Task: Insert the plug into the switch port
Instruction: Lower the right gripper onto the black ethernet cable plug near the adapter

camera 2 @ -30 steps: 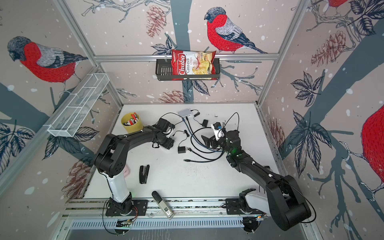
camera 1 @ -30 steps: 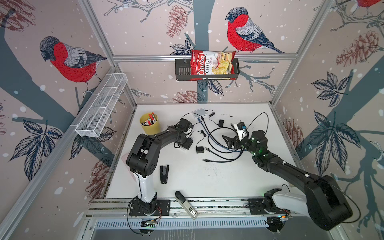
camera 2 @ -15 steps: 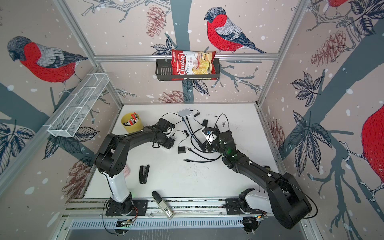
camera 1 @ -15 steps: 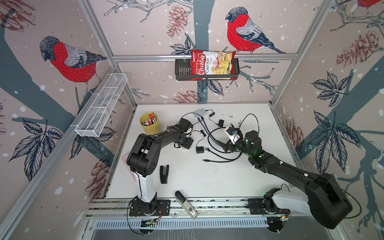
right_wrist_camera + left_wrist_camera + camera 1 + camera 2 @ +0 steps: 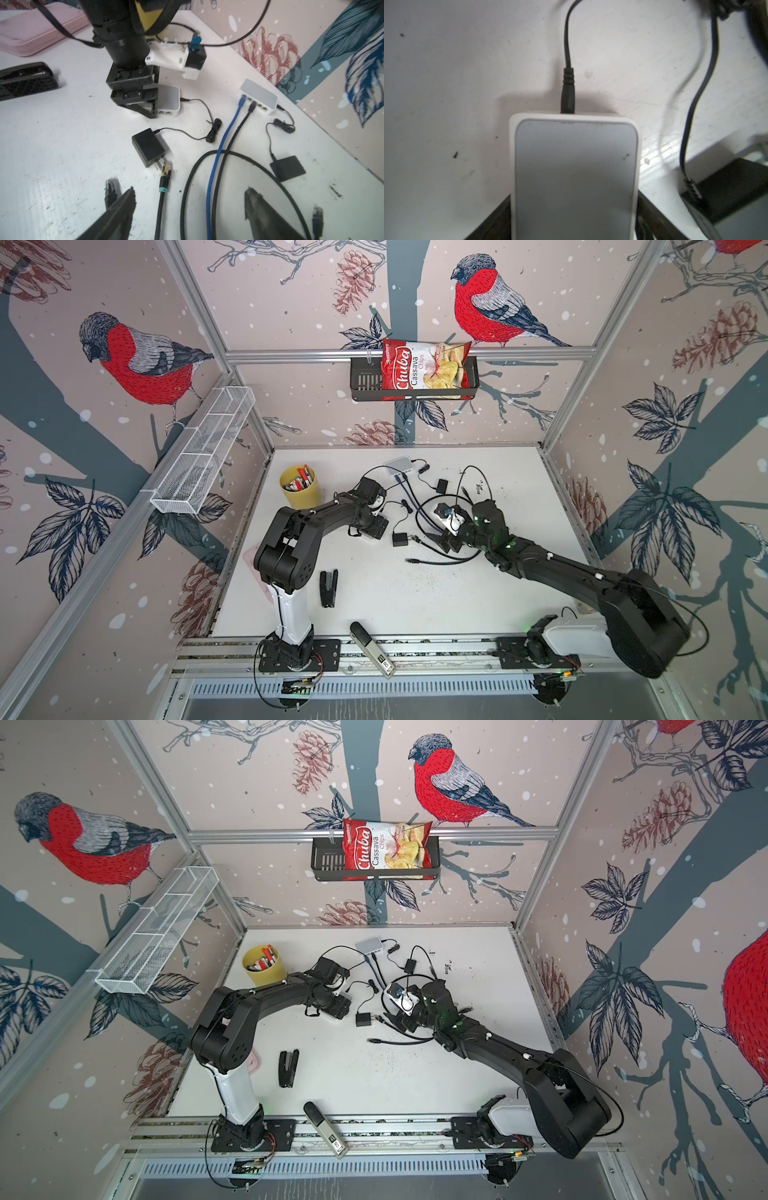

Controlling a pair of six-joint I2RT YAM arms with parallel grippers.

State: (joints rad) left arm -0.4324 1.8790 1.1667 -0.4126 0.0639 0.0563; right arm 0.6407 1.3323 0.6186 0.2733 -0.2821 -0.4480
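We see the left gripper [image 5: 376, 529] lowered, flanking the switch [image 5: 575, 166], its grip unclear, and at its three o'clock the right gripper [image 5: 190, 199] spread wide and empty, the plug [image 5: 165, 168] lying between them on the scuffed white table [image 5: 415, 605] inside bird-papered walls [image 5: 291, 302].

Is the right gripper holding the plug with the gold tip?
No, the plug lies on the table, untouched, just beyond the open fingers of the right gripper.

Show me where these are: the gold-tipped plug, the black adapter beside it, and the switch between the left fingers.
Plug [image 5: 164, 177]: right wrist view, on its black body.
Adapter [image 5: 148, 146]: right wrist view, on its top face.
Switch [image 5: 575, 176]: left wrist view, on its grey top.
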